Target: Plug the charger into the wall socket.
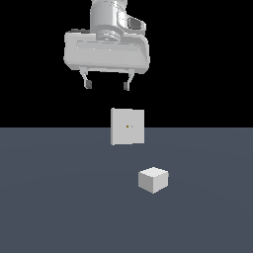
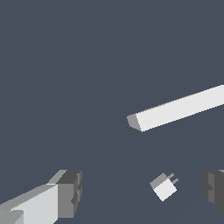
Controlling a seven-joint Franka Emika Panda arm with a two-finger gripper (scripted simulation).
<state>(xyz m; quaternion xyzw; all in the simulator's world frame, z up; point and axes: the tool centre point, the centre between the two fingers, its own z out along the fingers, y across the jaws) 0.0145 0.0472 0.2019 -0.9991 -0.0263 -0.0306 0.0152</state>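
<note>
The surface (image 1: 59,197) is a flat, dark slate-blue plane filling the lower half of the exterior view and the whole background of the wrist view. Above it, against black, hangs the arm's white wrist housing with the end effector (image 1: 107,85) pointing straight down; its two short dark-tipped fingers (image 1: 88,84) are spread wide with nothing between them. In the wrist view the same fingers appear at the two lower corners, one pale with a grey pad (image 2: 70,192), the other only a dark pad at the frame's edge, well apart from each other.

The wall socket (image 1: 128,126) is a thin white square plate held upright above the surface, lower than the end effector but not directly under it, and clear of it, with two tiny dots at its centre. From the wrist view it is seen edge-on as a long white bar (image 2: 179,108).

The charger (image 1: 153,179), a small off-white cube, rests on the surface nearer the exterior camera and toward the exterior view's right of the socket, apart from it. The wrist view shows two short prongs on one face (image 2: 164,186).
</note>
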